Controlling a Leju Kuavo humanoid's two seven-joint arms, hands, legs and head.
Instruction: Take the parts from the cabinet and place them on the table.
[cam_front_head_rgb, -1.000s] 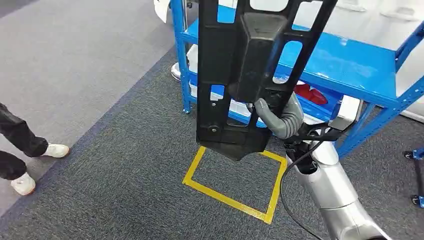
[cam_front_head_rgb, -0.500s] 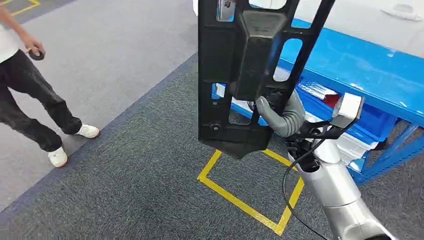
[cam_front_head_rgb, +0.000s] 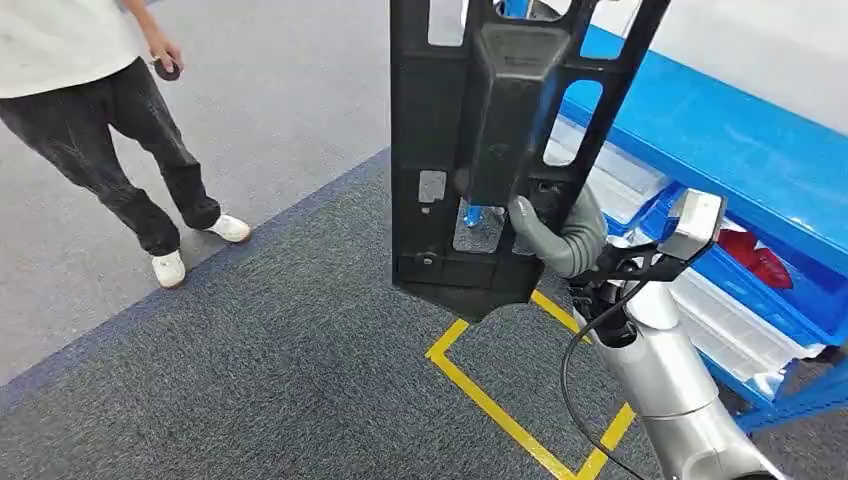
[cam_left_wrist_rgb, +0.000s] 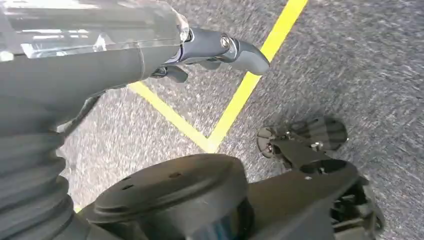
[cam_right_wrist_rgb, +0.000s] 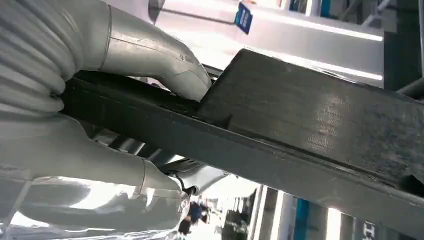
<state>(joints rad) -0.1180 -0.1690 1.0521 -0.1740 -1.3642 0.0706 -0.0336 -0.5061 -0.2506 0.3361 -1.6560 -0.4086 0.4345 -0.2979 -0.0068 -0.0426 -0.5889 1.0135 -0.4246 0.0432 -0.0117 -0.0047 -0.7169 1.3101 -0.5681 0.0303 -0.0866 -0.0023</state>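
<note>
right hand (cam_front_head_rgb: 560, 235) raised, gripping the upright black part (cam_front_head_rgb: 480, 150); left hand (cam_left_wrist_rgb: 210, 50) hangs, holding nothing.

person (cam_front_head_rgb: 100, 120) standing on grey floor, yellow tape (cam_front_head_rgb: 500, 400) (on carpet)

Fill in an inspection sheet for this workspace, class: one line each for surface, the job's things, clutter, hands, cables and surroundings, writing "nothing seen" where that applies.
Surface: grey carpet with yellow tape lines; no table in view.
Job's things: large black plastic part, held upright in front of the head camera.
Clutter: red items and white trays in the lower shelf bins.
Hands: right hand grips the black part near its lower end; left hand hangs over the floor, holding nothing, fingers apart.
Cables: black cable looping along the right arm.
Surroundings: blue shelving rack on the right; a person standing at upper left, holding a small dark object.
</note>
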